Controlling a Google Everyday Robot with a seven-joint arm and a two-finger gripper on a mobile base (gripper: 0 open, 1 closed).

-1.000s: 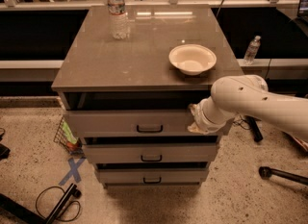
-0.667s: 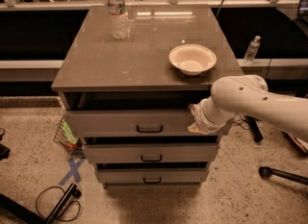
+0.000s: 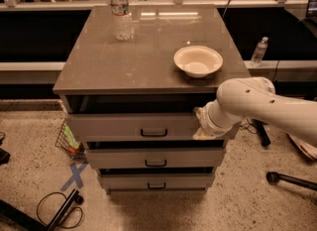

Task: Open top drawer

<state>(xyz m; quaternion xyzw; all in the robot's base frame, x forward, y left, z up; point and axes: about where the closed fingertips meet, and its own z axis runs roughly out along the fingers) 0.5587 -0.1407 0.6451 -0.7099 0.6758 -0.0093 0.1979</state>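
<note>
The top drawer (image 3: 114, 125) of the grey cabinet has a plain grey front with a small black centre handle (image 3: 154, 133). It stands pulled out a little, with a dark gap under the cabinet top. My gripper (image 3: 202, 124) is at the drawer front's right end, near its upper edge. The white arm (image 3: 257, 103) reaches in from the right and covers most of the gripper.
A white bowl (image 3: 197, 60) and a clear water bottle (image 3: 121, 12) stand on the cabinet top (image 3: 143, 51). Two narrower drawers (image 3: 155, 161) sit below. A second bottle (image 3: 259, 51) stands on the right ledge. A cable and a blue tape cross (image 3: 74, 176) lie on the floor at left.
</note>
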